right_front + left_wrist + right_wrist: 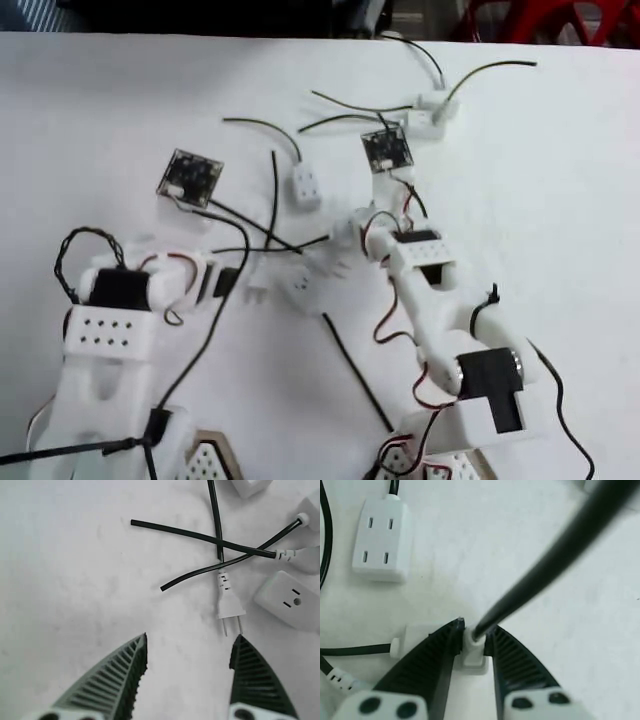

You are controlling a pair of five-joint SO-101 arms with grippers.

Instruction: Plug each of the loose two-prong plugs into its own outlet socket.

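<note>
In the high view, the left gripper (pixel 238 282) sits left of centre. A loose two-prong plug (pixel 258 291) lies just beside it, next to a white socket block (pixel 298 285). The right gripper (pixel 350 235) is at centre frame. Above centre lies a four-slot outlet (pixel 305 185).

In the left wrist view, the jaws stand wide apart and hold nothing. The loose two-prong plug lies right of centre, just beyond the fingertips (pixel 142 645), with its prongs towards them. The socket block's face at the right edge is bare.

In the right wrist view, the jaws are clamped on a white held plug (pixel 472 652), whose black cord (pixel 560 550) runs to the upper right. I cannot tell whether it is seated in the pale block (pixel 412 632) under the fingers. The four-slot outlet, upper left, has every slot bare.

By my judgement, at least one plug remains to be inserted, and two pluggings are already finished.
</note>
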